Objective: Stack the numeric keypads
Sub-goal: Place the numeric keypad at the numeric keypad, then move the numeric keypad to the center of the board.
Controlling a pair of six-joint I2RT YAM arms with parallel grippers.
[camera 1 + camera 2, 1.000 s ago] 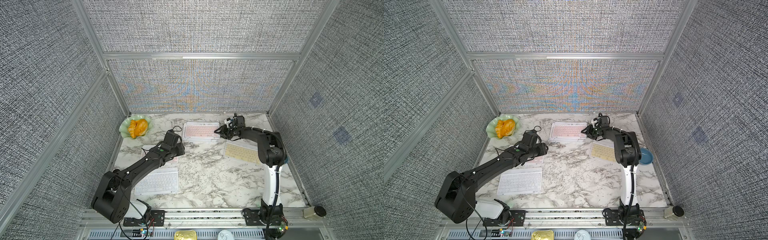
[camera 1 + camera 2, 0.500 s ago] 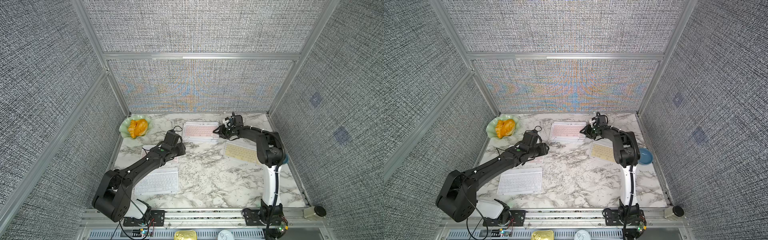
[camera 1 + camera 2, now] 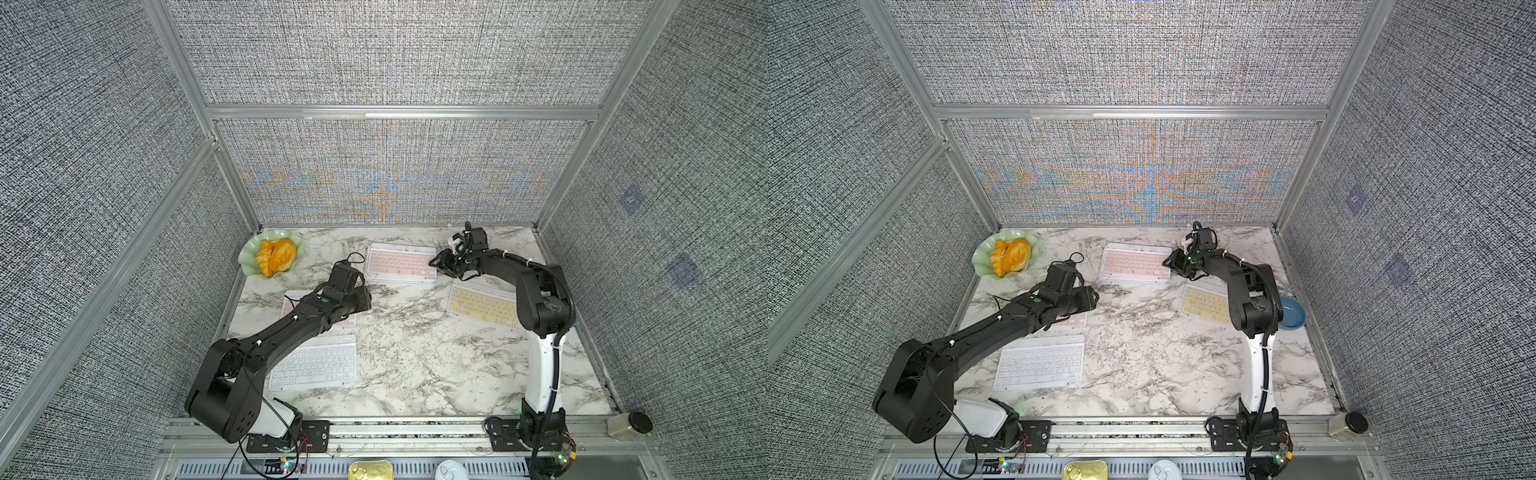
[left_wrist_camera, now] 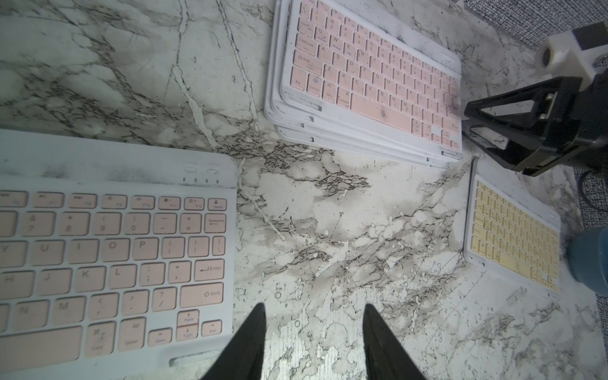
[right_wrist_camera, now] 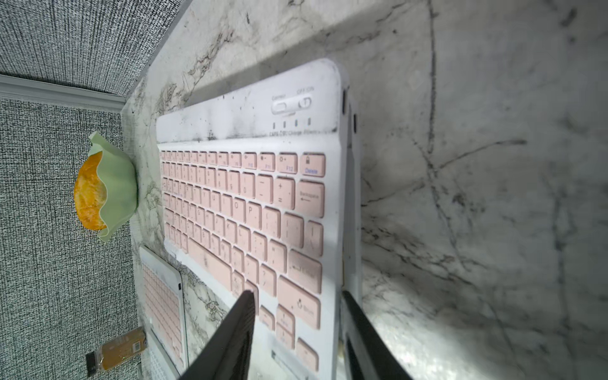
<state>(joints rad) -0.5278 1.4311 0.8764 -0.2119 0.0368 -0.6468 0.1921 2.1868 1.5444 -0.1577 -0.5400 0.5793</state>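
A stack of several keyboards [image 3: 401,264], a pink-keyed one on top, lies at the back middle of the marble table. A single pink keyboard [image 4: 108,250] lies partly under my left arm, a white one [image 3: 316,365] in front of it, and a yellow one [image 3: 482,307] on the right. My right gripper [image 5: 296,292] is open and straddles the right end of the top pink keyboard [image 5: 250,210]: one finger over the keys, the other outside the edge. My left gripper [image 4: 314,306] is open over bare marble, just right of the single pink keyboard.
A green dish with a croissant [image 3: 272,255] sits in the back left corner. A blue bowl [image 3: 1289,318] stands by the right wall behind my right arm. A jar [image 3: 627,426] and a tin [image 3: 370,471] sit at the front rail. Fabric walls close three sides.
My right gripper has crept a little to the left along the stack's right end and its jaws have widened. The left arm has not moved.
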